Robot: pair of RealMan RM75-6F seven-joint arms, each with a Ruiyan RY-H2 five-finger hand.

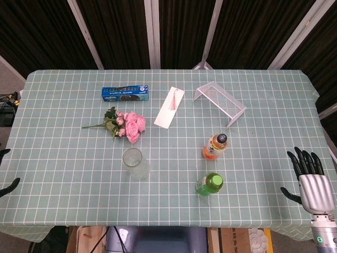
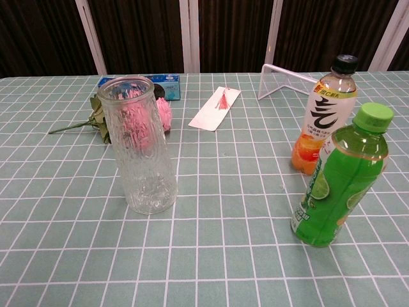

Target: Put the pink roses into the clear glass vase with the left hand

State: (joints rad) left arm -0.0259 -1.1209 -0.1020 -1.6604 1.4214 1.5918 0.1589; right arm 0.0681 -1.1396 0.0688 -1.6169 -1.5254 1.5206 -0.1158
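Right hand (image 1: 311, 176) at 4 o'clock, fingers spread, empty. Left hand (image 1: 6, 179) at 8 o'clock: only fingertips visible, state undeterminable. One rose bunch (image 1: 126, 125), one vase (image 1: 134, 163), two bottles (image 1: 216, 145).

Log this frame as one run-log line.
phase: pre-grasp | roses: lying on table beyond vase | vase: upright, empty | left hand: open | right hand: open

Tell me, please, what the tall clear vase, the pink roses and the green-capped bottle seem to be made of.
The tall clear vase looks like pressed glass: transparent, with a rippled texture. The pink roses are probably artificial, fabric or plastic, though the pictures leave this open. The green-capped bottle looks like thin clear plastic holding green drink, with a glossy printed label.
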